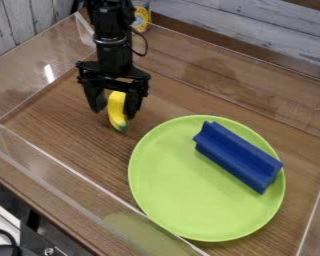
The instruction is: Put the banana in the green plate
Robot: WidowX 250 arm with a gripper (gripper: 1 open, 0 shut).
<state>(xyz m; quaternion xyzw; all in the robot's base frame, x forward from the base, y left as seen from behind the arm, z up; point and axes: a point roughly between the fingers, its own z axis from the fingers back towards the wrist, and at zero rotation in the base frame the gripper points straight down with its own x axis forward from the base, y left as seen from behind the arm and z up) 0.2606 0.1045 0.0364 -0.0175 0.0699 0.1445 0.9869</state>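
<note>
Currently, the open pincer [115,98] straddles the yellow banana [117,111].

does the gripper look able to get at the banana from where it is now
Probably yes: the open gripper is already down at the banana, its fingers around the upper part, and nothing else stands close by; the blue block lies well away on the green plate.

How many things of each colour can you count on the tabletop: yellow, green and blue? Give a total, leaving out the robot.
Yellow: 1, the banana
Green: 1, the plate
Blue: 1, the block, lying on the plate
Total: 3
</note>
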